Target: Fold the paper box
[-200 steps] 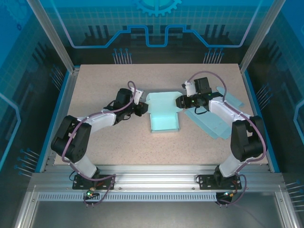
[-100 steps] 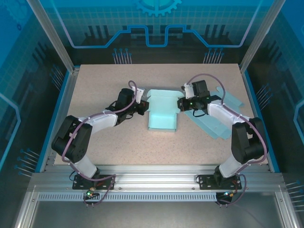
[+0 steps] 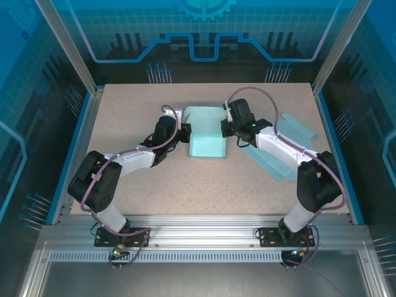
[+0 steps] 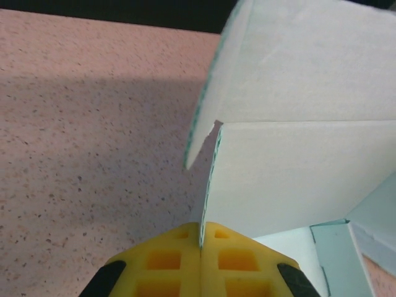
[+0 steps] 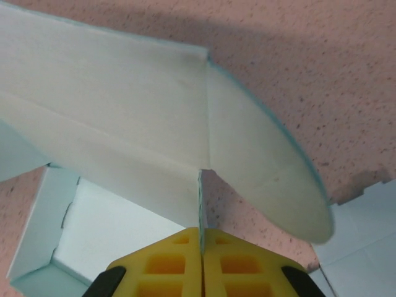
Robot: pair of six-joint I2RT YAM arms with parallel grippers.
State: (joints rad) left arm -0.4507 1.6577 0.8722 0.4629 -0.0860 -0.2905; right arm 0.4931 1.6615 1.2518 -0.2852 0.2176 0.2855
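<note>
Top external: left gripper [image 3: 184, 132] and right gripper [image 3: 226, 129] flank the pale teal half-folded paper box [image 3: 206, 146], mid-table toward the far side. Wrist views: each gripper's yellow pads [image 4: 167, 260] are pinched tight on a side edge of the box's raised lid. Right of it, flat teal cardboard blanks [image 3: 278, 158] lie partly under the right arm on the speckled beige table [image 3: 185, 185].

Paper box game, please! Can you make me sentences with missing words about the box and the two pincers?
1. The left pincer and the right pincer are both ___ on the lid of the paper box.
2. The left pincer's pads are ___ in colour.
3. Flat spare sheets lie on the table beside the ___ arm.

Missing words: shut; yellow; right.
</note>
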